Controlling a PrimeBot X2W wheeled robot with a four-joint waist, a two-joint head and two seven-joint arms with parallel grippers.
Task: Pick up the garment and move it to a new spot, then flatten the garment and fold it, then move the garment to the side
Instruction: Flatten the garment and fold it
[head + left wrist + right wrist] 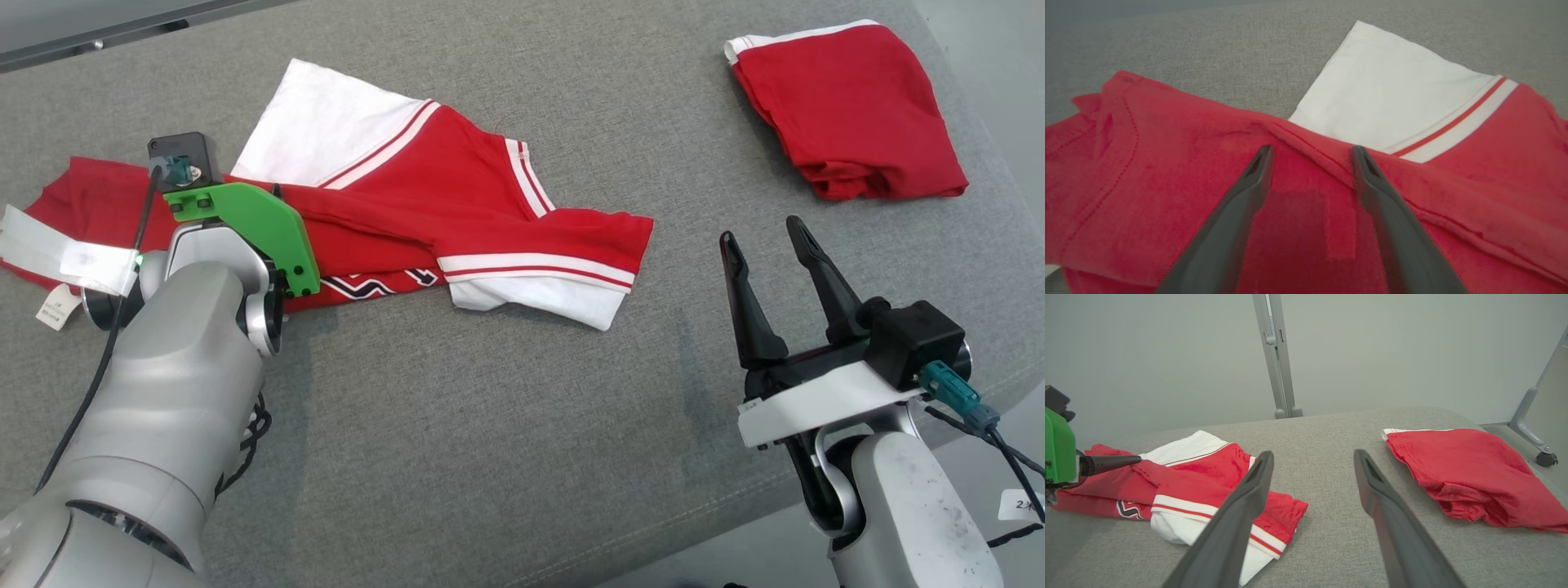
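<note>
The garment [457, 188] is a red shirt with white, red-striped sleeves, lying crumpled on the left half of the grey padded surface [490, 408]. My left gripper [1310, 153] is open low over its red body [1147, 183]. The fingertips point at a raised seam fold, and I cannot tell whether they touch the cloth. In the head view the arm's green mount [245, 220] covers those fingers. My right gripper [761, 233] hovers open and empty over bare surface to the right of the garment [1208, 477]; its fingers [1241, 514] spread wide in the right wrist view.
A second red garment [849, 106], folded, lies at the far right corner [1466, 469]. A white tag [57, 306] sticks out at the shirt's left end. The surface's front edge runs close under my right arm. A metal frame post [1278, 355] and a caster [1545, 458] stand behind.
</note>
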